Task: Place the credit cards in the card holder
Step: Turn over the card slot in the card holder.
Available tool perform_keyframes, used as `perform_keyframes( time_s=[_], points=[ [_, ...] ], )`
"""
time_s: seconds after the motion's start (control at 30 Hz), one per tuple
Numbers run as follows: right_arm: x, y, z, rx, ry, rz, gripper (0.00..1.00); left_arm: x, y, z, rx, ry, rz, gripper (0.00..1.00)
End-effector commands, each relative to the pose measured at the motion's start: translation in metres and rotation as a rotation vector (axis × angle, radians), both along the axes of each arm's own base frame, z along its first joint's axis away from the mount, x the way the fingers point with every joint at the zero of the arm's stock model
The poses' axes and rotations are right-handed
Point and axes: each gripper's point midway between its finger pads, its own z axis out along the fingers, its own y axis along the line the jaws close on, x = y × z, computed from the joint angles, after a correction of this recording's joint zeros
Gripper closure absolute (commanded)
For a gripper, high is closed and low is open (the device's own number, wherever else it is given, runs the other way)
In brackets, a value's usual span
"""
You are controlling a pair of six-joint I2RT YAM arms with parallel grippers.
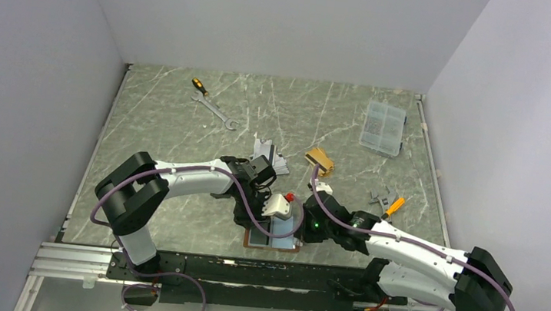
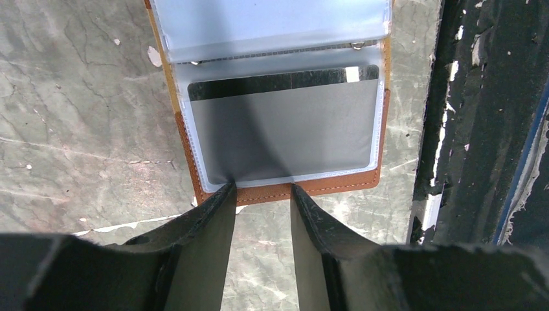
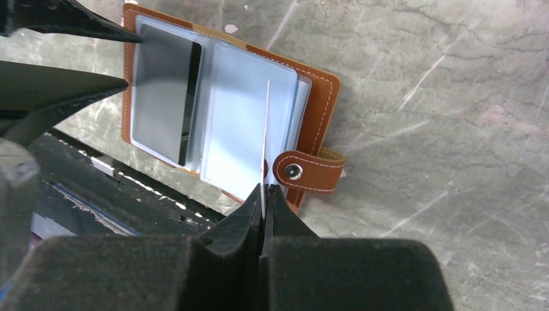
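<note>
Right wrist, tan card holder (image 3: 233, 116), open

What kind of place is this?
Most likely a robot lab test bench: two robot arms bolted along the near edge of a marbled table, plain white walls boxing it in, and a wrench and clear parts box lying about.

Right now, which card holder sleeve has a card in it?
The sleeve nearest the left jaws: a silver-grey card shows through it; the sleeve below the right jaws looks empty.
</note>
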Motion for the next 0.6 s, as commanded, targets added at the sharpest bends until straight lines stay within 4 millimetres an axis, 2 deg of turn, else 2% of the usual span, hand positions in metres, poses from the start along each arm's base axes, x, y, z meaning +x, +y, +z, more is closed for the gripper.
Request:
perform_keyframes(
  time_s=[0.0,0.57],
  points=[
    [0.002,-0.001,-0.001,0.007,-0.017,-0.015,1.0,0.006,-0.001,-0.001,0.007,-0.028,-0.016,0.58],
    [0.002,0.014,0.001,0.086,-0.01,-0.009,1.0,0.006,-0.002,-0.002,0.01,-0.025,-0.017,0.59]
  ],
)
